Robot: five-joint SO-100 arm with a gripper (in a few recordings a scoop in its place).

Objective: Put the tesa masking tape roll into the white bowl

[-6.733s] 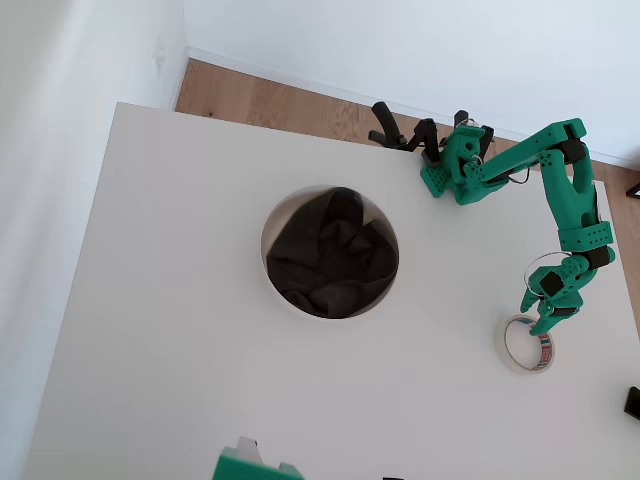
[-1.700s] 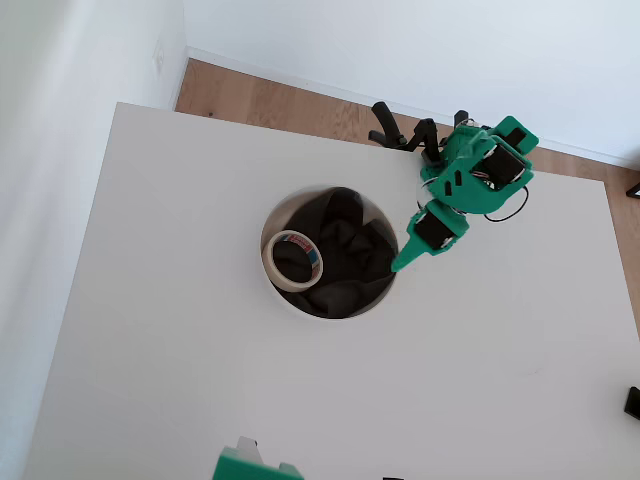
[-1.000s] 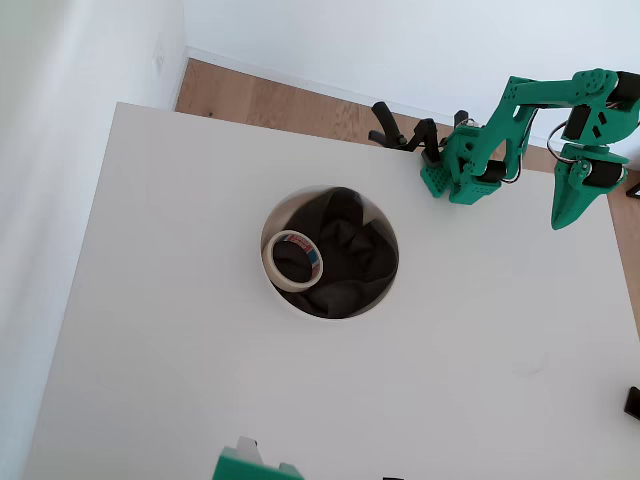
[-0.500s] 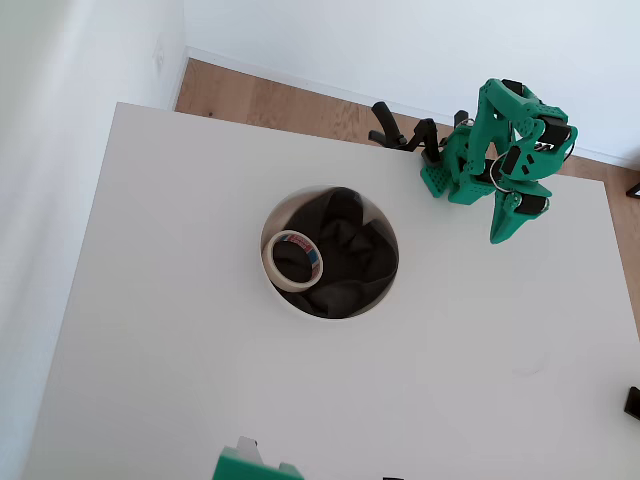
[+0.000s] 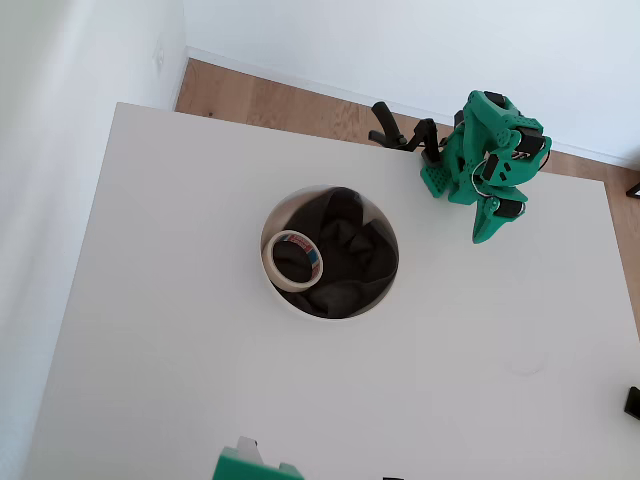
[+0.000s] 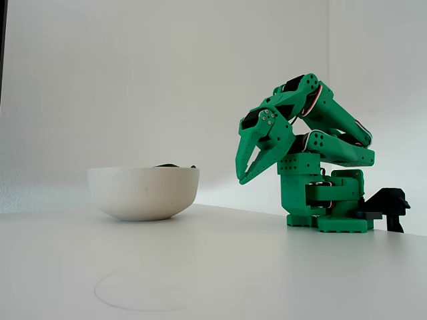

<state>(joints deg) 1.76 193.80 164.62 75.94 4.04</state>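
I see a white table (image 5: 200, 380) under the overhead camera; wooden floor (image 5: 290, 100) runs along its far edge, below a white wall (image 5: 400, 40); a black clamp (image 5: 400, 132) sits at that edge; a green part (image 5: 250, 466) pokes in at the near edge; a dark object (image 5: 632, 402) shows at the right border.

tape roll (image 5: 293, 261) in bowl (image 5: 283, 208), claw (image 5: 484, 231) right

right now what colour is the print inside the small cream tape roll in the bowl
Red and blue, on the inner core of the small cream tape roll; it shows best in the overhead view.
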